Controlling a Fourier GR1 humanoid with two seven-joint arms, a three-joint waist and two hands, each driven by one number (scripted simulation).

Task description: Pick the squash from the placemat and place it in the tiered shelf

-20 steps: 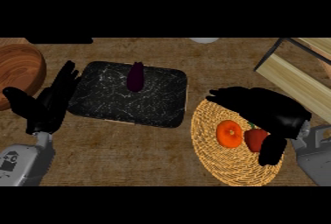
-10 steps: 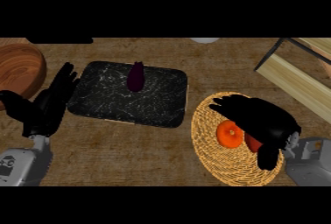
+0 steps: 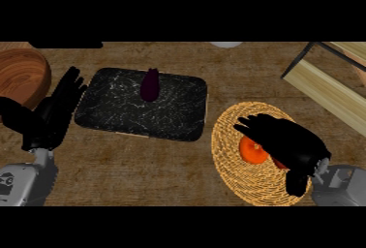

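Right hand (image 3: 286,145) low at right, over the woven placemat (image 3: 236,186), fingers bent down and curled over a red item and the edge of the orange squash (image 3: 252,150); whether they actually grip it, cannot tell, palm hides the contact. Squash sits on the placemat, partly covered by the hand, orange part showing at the hand's left side, a bit of the separate red item at the lower right edge under the palm. Thumb hangs down toward the placemat's near rim. Left hand (image 3: 49,118) at the left edge, fingers straight and slightly spread, pointing up, resting; fingertips just beside the dark tray's (image 3: 129,116) left edge, apart from everything else. Tray is black marbled, rounded corners, lies between the two hands, its right edge near the placemat but not touching. Dark purple vegetable (image 3: 150,85) lies on the tray's far part, long axis pointing away. Wooden bowl (image 3: 22,80) at far left, behind the left hand, cut off by the edge. Shelf (image 3: 325,87) at far right, pale wood boards with a dark frame, well apart from the squash; counter (image 3: 243,72) bare between placemat and shelf. White round thing (image 3: 226,44) at the far edge, mostly cut off.
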